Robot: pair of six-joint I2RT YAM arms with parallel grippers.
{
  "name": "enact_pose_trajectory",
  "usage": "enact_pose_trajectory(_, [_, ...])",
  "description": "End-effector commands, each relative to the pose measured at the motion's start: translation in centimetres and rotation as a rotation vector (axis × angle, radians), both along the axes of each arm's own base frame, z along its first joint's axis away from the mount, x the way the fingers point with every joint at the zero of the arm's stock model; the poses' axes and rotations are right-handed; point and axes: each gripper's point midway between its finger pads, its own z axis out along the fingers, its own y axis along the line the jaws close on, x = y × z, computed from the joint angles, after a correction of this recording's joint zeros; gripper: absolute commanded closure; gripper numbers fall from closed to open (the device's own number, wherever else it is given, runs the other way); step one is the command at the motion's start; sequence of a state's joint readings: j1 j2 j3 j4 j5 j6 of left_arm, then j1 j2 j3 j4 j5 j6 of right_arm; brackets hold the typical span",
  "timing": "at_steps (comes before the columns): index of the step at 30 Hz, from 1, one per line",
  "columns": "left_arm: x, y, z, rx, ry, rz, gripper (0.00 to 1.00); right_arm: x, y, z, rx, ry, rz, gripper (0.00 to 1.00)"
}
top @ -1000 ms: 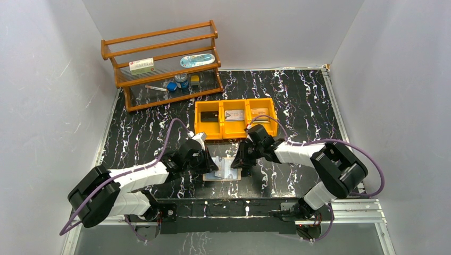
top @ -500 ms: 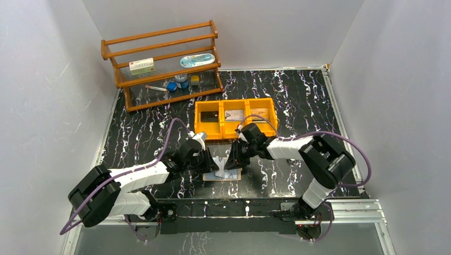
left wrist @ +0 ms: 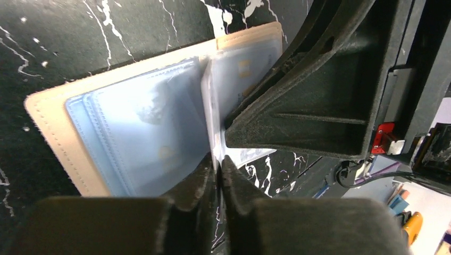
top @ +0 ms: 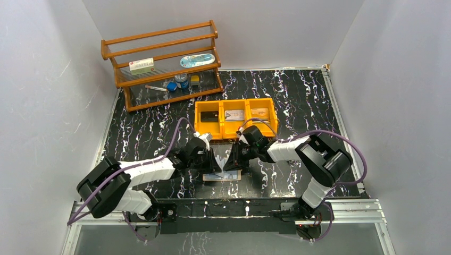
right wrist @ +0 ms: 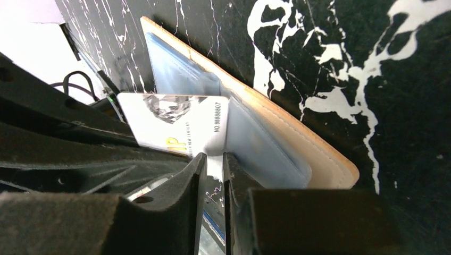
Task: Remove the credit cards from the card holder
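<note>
1. Table (top: 298,101): 1 black marble top, carrying everything.
2. Wooden rack (top: 162,74): 1, standing far-left at the back, well apart from the work. It's showing 3 shelves w/ small odds lying on them and is taking no part, I'd say.
3. Yellow bin (top: 222,121): 1, sitting just beyond the holder, prob. so drop-offs are staying short. It's got 3 compartments, each holding 1 card: dark card (top: 208,115), silvery-grey card (top: 234,115), tan card (top: 259,112). So 3 are lying out already.
4. Card holder (left wrist: 133,127): 1, lying open on the table betw. the 2 arms, tan cover down, pale blue pockets facing up. The white card is standing upright at the crease.
5. Left gripper (left wrist: 218,164): jaws pinching nearly together on that upright card, holding it up over the holder.
6. Right gripper (right wrist: 213,159): jaws narrow, straddling the lower edge of the white card. It's facing the other claw, almost touching it.
7. White card (right wrist: 175,127): 1, standing on edge by the crease w/ most of its face showing. Can't tell whether a corner is sitting in the sleeve. 4 cards showing in all.
</note>
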State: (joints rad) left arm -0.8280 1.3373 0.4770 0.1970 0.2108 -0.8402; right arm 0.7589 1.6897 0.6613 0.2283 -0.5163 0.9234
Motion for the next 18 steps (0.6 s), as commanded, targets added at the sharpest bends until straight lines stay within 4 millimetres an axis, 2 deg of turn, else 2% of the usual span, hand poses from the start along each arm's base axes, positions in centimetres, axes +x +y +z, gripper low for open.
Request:
enact_pose_trajectory(1, [1.5, 1.1, 1.7, 0.041, -0.064, 0.084, 0.98, -0.2, -1.4, -0.9, -0.075, -0.019, -0.019, 0.74])
enact_pose_trajectory(3, [1.9, 2.3, 2.7, 0.049, -0.107, 0.139, 1.0, 0.8, -1.9, -0.4, -0.132, -0.055, -0.042, 0.73])
enact_pose_trajectory(4, [2.0, 3.5, 3.5, 0.065, -0.139, 0.178, 1.0, 2.2, -3.6, -0.3, -0.259, -0.119, -0.086, 0.71])
enact_pose_trajectory(6, [1.8, 5.1, 3.6, 0.105, -0.155, 0.208, 1.0, 3.2, -5.4, 0.6, -0.368, -0.186, -0.096, 0.69])
enact_pose_trajectory(8, [1.7, 5.1, 3.7, 0.103, -0.16, 0.206, 1.0, 3.1, -5.5, 1.1, -0.365, -0.201, -0.088, 0.68])
enact_pose_trajectory(11, [1.9, 4.3, 4.1, 0.072, -0.163, 0.189, 1.0, 2.1, -5.2, 0.1, -0.35, -0.173, -0.043, 0.69])
enact_pose_trajectory(12, [1.8, 4.1, 4.3, 0.064, -0.165, 0.18, 1.0, 2.3, -5.9, 0.2, -0.385, -0.195, -0.063, 0.69])
enact_pose_trajectory(14, [1.8, 4.0, 5.2, 0.042, -0.184, 0.173, 1.0, 3.6, -6.8, 2.0, -0.424, -0.263, -0.11, 0.69])
enact_pose_trajectory(18, [2.0, 3.8, 6.4, 0.006, -0.224, 0.162, 1.0, 4.3, -5.9, 4.8, -0.342, -0.341, -0.119, 0.64])
